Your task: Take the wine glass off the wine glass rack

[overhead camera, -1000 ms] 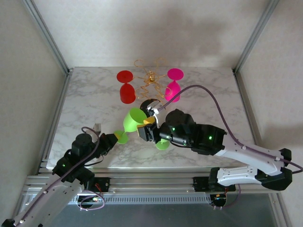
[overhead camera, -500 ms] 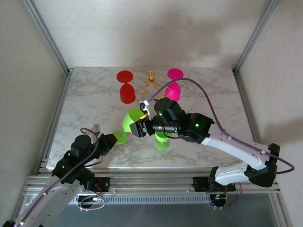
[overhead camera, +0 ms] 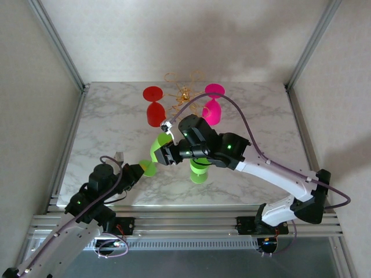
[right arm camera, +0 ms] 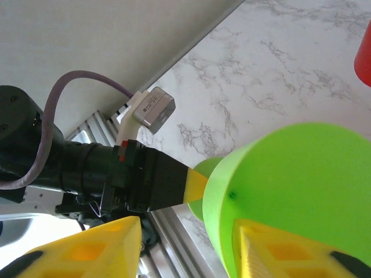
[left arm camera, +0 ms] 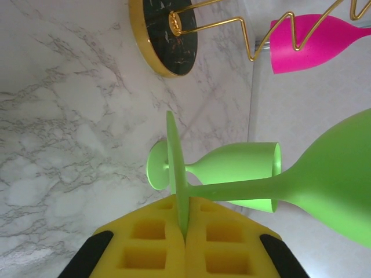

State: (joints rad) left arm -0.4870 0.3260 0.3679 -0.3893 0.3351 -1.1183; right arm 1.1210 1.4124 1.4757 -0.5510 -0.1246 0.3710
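- Left gripper: yellow pads clamped together on the foot of the wine glass. In the left wrist view the foot stands edge-on between them, and the stem runs away from the pads to the lime-green bowl.
- Right gripper: jaws spread around the bowl of the wine glass. In the right wrist view the bowl sits close against one finger, with a clear gap to the other finger. Whether a pad actually presses the bowl cannot be told.
- Position of the wine glass: off the rack, at about 7 o'clock from it in the top view, between the left gripper and the right gripper, near the middle of the table.
- At 12 o'clock on the table stands the rack, a gold wire stand on a round black base with a gold rim.
- At 9 o'clock of the rack post hangs the red glass, bowl down.
- At 3 o'clock of the post hangs the pink glass, also bowl down.
- At 4 o'clock of the wine glass stands the second green glass, upright on the table and partly hidden under the right arm.
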